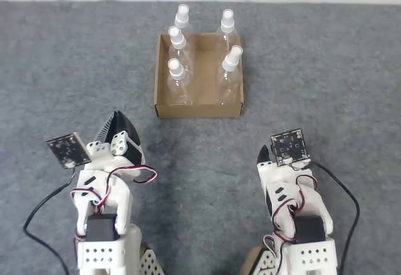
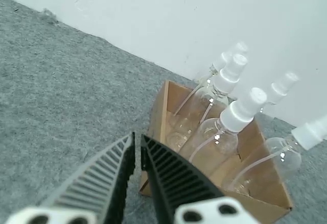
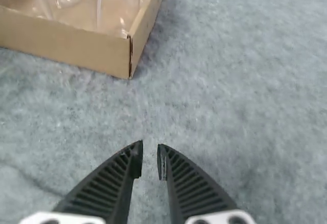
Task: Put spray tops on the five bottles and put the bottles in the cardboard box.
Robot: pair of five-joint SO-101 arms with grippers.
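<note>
Five clear plastic bottles (image 1: 179, 86), each capped with a white spray top (image 1: 177, 68), upright at one open brown cardboard box (image 1: 199, 109): three plainly inside, two at its far wall. Well short of it, left gripper (image 2: 138, 138) and right gripper (image 3: 149, 150), jaws almost together, empty. Beneath, grey carpeted bench (image 1: 326, 68); behind, white wall (image 2: 204, 9).

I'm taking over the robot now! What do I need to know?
Left gripper: shut, empty, over the carpet, short of the cardboard box.
Right gripper: shut, empty, also back from the box.
Bottles: five, each with a spray top, standing in the box as far as I can tell.
Done: tops on, bottles boxed.
Left: seemingly nothing; just check the two far bottles.
</note>
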